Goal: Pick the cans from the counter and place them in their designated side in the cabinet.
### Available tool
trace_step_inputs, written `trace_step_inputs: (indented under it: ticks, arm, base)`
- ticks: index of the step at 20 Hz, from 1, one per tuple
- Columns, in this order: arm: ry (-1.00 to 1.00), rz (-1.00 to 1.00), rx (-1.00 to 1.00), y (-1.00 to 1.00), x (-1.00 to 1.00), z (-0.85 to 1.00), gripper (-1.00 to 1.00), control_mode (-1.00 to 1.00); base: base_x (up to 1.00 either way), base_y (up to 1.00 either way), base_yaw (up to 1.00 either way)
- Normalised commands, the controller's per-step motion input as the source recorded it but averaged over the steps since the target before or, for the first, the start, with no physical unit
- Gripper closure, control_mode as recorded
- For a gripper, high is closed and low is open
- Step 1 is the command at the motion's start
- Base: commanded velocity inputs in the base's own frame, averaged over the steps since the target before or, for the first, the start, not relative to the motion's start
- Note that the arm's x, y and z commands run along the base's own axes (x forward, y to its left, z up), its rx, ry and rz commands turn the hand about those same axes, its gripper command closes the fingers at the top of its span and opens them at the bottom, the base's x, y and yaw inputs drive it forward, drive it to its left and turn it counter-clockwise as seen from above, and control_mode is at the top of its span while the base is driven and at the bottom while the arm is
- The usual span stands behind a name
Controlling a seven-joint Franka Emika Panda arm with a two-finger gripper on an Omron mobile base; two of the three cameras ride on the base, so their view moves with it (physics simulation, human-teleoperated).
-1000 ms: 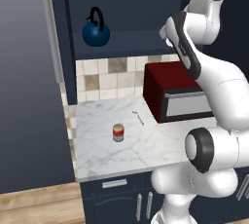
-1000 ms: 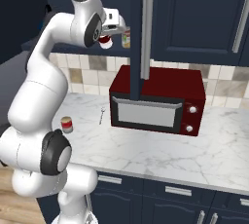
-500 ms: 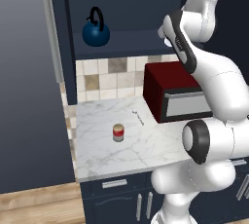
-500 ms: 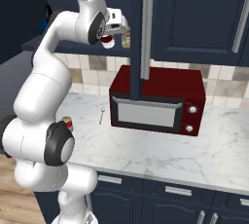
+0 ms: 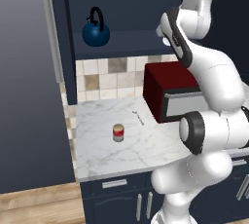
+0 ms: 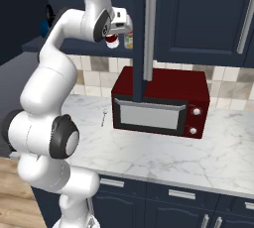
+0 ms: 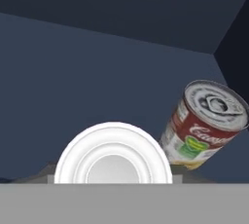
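A small cylindrical can with a red-and-white label [image 6: 112, 40] is held at the end of the white robot arm, raised to the level of the dark navy open-fronted wall cabinet [image 5: 126, 43]. In the hand view this same can shows as a round white lid [image 7: 113, 156] directly below the camera, pinched in the closed two-finger gripper [image 6: 115, 37]. The gripper's fingertips themselves show on either side of the can.

Just beside it, farther into the cabinet, stands another can with a red band and a yellowish-green mottled label [image 7: 204, 123]; in the hand view it appears tilted, though that view rolls with the hand. The 2 cans look close but apart.

The second task can, a small tin with a red upper band over a tan-grey body [image 5: 118, 132], stands upright on the white marble-look counter with thin grey veins [image 5: 102, 152], well away from the arm. Near it lies a small thin utensil [image 5: 138, 116], and a dark red microwave with a grey door [image 6: 158, 103] sits to the right. A dark blue kettle with a loop handle [image 5: 96, 30] rests on the cabinet's shelf floor at the left.

Judged from this, the task is less than half done: 1 can is carried to the cabinet but not yet set down or released, and 1 can is untouched on the counter.
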Motion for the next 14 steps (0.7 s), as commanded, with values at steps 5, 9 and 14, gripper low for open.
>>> trace_step_inputs:
  ticks: [5,9,14]
  arm:
    - [0.02,0.0,0.0,-0.02,0.15,-0.05,1.0,-1.0]
    - [0.03,0.0,0.0,-0.01,0.11,-0.08,-1.0,-1.0]
    - [0.01,0.0,0.0,-0.05,0.05,-0.03,-1.0,-1.0]
  base:
    - [0.0,0.0,0.0]
    - [0.0,0.0,0.0]
    - [0.0,0.0,0.0]
